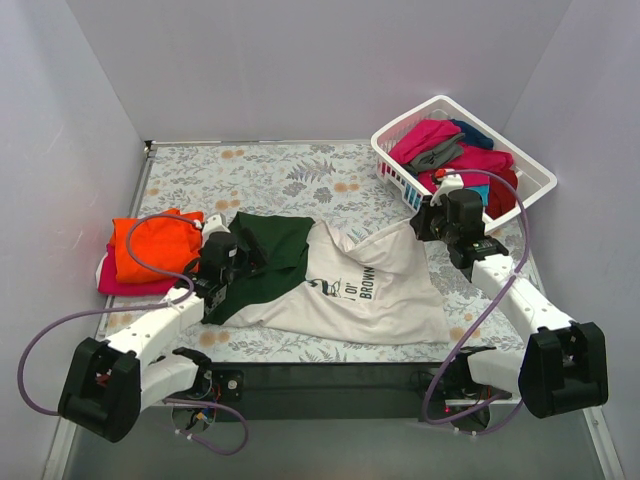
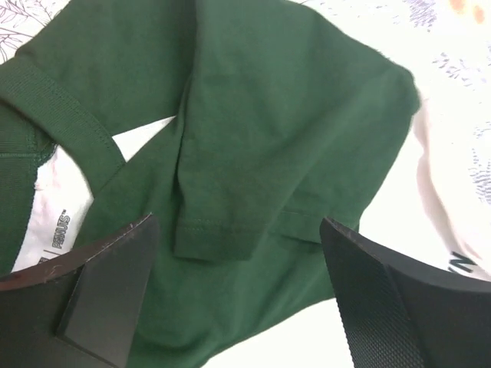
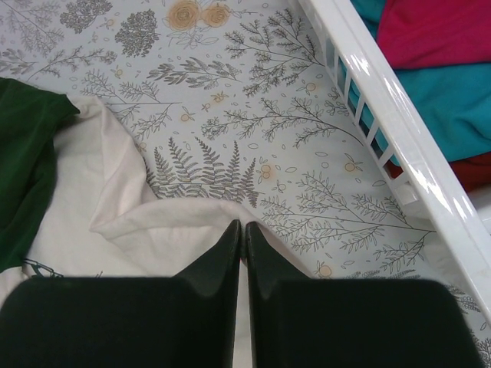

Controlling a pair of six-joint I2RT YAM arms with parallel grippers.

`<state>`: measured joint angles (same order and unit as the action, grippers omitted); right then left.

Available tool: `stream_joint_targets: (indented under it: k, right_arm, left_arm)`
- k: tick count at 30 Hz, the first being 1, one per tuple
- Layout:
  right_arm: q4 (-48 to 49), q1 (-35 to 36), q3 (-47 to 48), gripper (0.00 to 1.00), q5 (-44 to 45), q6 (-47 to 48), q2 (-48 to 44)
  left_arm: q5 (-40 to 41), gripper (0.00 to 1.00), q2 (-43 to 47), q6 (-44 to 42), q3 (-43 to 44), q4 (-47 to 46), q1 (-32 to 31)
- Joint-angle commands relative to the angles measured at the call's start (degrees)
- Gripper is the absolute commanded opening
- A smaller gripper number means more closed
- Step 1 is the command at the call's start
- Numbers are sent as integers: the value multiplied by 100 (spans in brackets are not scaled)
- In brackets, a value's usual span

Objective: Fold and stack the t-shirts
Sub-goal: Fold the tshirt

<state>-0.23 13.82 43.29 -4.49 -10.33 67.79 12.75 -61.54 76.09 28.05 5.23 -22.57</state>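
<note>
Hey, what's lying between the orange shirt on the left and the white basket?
In the top view, the cream-white t-shirt with dark green sleeves lies spread there, between the orange shirt and the basket, on the floral table cover.

Top view: the light is bright, even and diffuse, coming from overhead. The pale walls [image 1: 300, 70] look flat, with no hot spots. Shadows are soft and short, lying close under the arms [image 1: 150, 335] and along the folds of the shirt [image 1: 340, 290]. Detail is sharp across the frame, including the basket [image 1: 395, 165] at 2 o'clock.

Left wrist view: the shirt's green cloth is crisp and its stitching is legible. The cream cloth from 2 to 4 o'clock is washed out to near white. The left gripper [image 2: 238, 222], at 6 o'clock, is near black and out of focus.

Right wrist view: the print on the cover [image 3: 230, 100] is sharp. The basket rim at 3 o'clock carries streaks of glare. The right gripper [image 3: 242, 226], at 6 o'clock, is a dark, blurred mass.
</note>
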Motion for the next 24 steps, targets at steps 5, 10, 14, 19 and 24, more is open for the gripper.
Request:
stream_joint_targets:
  k: [5,10,14,19,24]
  right_arm:
    - [155,-29,-101,1,-69,48,-283]
    - [120,-55,-224,1,10,66,-407]
    - [102,-64,-268,1,-8,66,-416]
    - [76,-73,-295,1,-25,83,-486]
    - [32,-82,-172,1,70,154,-671]
  left_arm:
    - [-186,65,-481,54,-213,-453,59]
    - [-212,50,-780,55,-204,-645,86]
    - [-247,41,-956,46,-204,-769,103]
    - [-239,16,-1054,72,-204,-743,121]
    - [-115,0,-510,63,-151,-376,130]
